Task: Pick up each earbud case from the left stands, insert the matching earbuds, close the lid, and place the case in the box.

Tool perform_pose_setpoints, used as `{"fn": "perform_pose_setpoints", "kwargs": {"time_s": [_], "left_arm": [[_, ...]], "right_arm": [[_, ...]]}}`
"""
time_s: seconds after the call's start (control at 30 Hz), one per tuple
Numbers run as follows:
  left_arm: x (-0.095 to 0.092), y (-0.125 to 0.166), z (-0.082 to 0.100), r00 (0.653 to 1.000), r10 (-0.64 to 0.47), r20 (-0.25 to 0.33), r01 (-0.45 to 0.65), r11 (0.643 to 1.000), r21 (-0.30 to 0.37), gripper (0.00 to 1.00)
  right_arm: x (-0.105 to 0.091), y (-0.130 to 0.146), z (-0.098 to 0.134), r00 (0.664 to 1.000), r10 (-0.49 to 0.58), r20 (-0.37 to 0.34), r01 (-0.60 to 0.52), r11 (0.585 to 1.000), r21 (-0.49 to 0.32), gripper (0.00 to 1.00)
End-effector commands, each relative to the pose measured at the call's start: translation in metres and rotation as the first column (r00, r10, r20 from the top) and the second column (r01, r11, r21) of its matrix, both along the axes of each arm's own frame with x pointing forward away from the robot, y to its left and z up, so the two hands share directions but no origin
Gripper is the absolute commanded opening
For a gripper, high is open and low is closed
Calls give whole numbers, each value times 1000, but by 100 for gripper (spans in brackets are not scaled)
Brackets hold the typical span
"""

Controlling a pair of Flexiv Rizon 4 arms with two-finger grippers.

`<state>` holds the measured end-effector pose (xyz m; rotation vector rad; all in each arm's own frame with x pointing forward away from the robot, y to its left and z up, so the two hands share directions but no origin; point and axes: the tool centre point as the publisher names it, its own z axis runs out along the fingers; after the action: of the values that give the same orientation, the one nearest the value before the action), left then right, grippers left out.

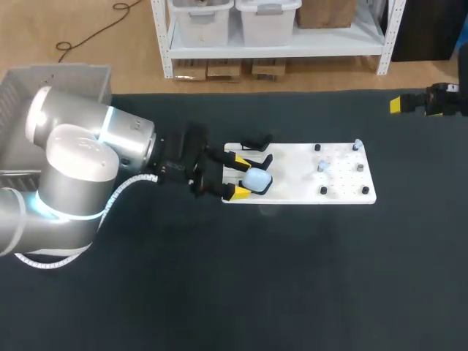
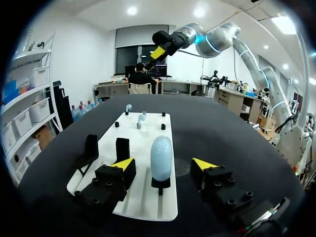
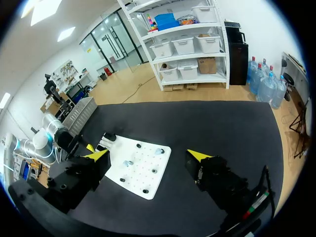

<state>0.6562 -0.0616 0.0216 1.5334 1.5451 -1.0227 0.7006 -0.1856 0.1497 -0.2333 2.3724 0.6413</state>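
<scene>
1. My left pincer [image 1: 240, 176] is released. Its two blocky black fingers with yellow wedge tips stand on either side of the earbud case [image 2: 161, 157], with a gap showing on each side.
2. There is one earbud case: a smooth, glossy, pale blue pebble with rounded ends. It stands on end in a black stand at the left end of the board [image 1: 300, 172], between my left fingers.
3. The board is a single flat white rectangular slab with rounded corners, lying on the worktop [image 1: 292, 278]. Its right half is dotted with small holes.
4. I count three black stands [image 2: 91, 148], all angular and matt. Two are empty and sit beside the left finger; the third carries the case.
5. At the board's right end I count four short dark pegs [image 1: 323, 190]. Among them are two small pale pieces [image 1: 322, 167] that look like earbuds, though they are too small to be sure.
6. My right pincer [image 3: 148, 155] is also released, with its yellow tips spread wide and nothing between them. It hangs high above the worktop near the far right edge, well apart from the board.
7. One box [image 1: 73, 73] of grey plastic with ribbed walls sits at the back left corner, behind my left arm, whose casing is rounded and silver.
8. The worktop is a single dark, matt surface, like cloth.
</scene>
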Motion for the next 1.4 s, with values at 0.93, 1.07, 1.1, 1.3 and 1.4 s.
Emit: {"fn": "perform_pose_setpoints", "kwargs": {"time_s": [0.93,1.07,1.1,1.3,1.4], "left_arm": [[4,-11,-9,999,-29,-41,29,1000,-1,49],[5,-11,-11,998,-32,-45,32,999,-2,47],[5,-11,-11,998,-32,-46,32,999,-3,47],[5,-12,-11,998,-39,-52,38,999,-8,47],[6,-13,-11,998,-40,-53,39,999,-9,46]], "right_arm": [[0,0,0,1000,1,0,-1,1000,1,100],[0,0,0,1000,1,0,-1,1000,1,100],[0,0,0,1000,1,0,-1,1000,1,100],[0,0,0,1000,1,0,-1,1000,1,100],[0,0,0,1000,1,0,-1,1000,1,100]]}}
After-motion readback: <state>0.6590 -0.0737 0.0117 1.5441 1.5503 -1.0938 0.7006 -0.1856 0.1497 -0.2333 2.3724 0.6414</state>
